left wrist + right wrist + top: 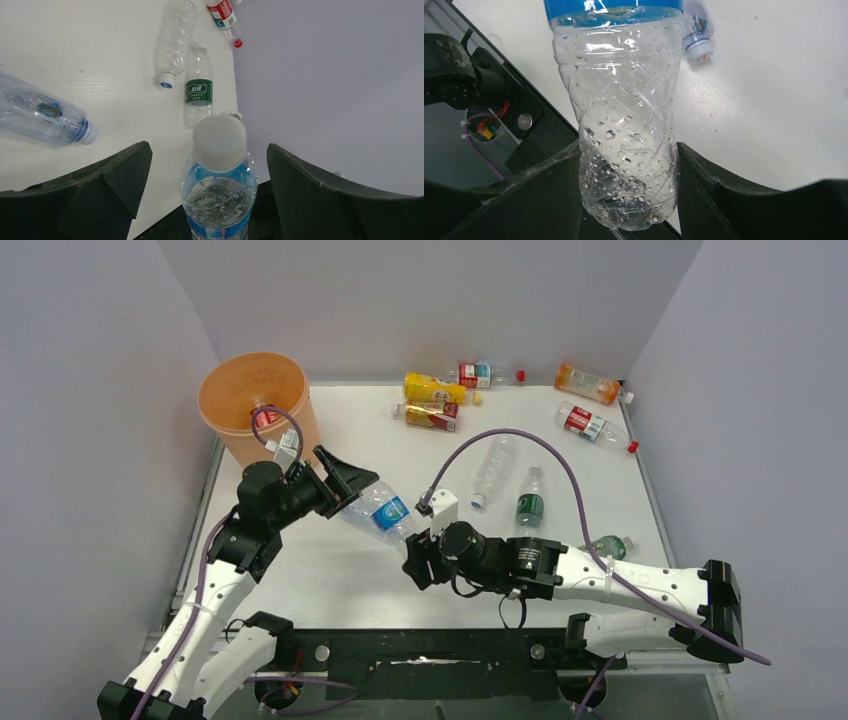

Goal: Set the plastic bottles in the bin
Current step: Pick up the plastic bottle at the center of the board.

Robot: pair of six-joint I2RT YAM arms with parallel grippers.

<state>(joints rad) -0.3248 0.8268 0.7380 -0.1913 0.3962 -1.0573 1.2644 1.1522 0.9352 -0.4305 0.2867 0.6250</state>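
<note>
bottle with blue label (383, 510) is held tilted over the tabletop (330, 570) near its middle, at 4 o'clock from the bin (240, 385), which stands at 10 o'clock. right jaws are clamped on that bottle's base; left jaws stand wide apart either side of its cap end, touching nothing. a red-label bottle (265, 418) lies inside the bin. other bottles lie from 12 to 3 o'clock, a green-label one (530, 505) among them
</note>
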